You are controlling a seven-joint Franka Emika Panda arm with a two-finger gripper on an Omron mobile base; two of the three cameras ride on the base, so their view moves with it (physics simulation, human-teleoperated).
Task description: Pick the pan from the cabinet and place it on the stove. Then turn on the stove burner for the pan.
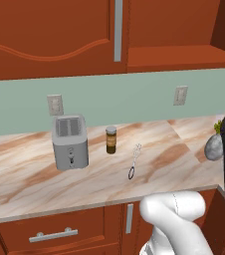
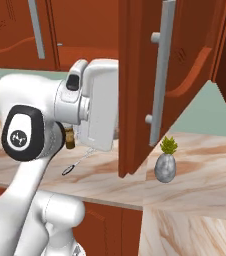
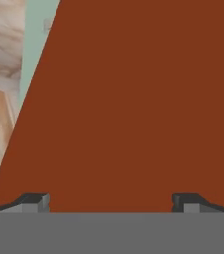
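The reddish-brown wall cabinet (image 1: 45,35) hangs over the counter. Its left door is closed, with a grey bar handle (image 1: 118,30). The right compartment (image 1: 174,50) stands open, and the part of its shelf that shows is bare. In the right base view the open cabinet door (image 2: 185,60) swings out toward me with its bar handle (image 2: 160,75). My white hand (image 2: 102,105) sits close against that door's edge. My gripper (image 3: 111,203) is open, fingertips (image 3: 32,202) wide apart, facing a flat reddish-brown panel with nothing between them. The pan is out of view, and only the stove's black edge shows at the far left of the counter.
On the marble counter (image 1: 30,174) stand a silver toaster (image 1: 70,142) and a brown spice jar (image 1: 111,139), and a whisk (image 1: 134,160) lies there. A grey vase with a green plant (image 2: 165,165) sits by the corner. Base cabinet drawers (image 1: 52,234) run below.
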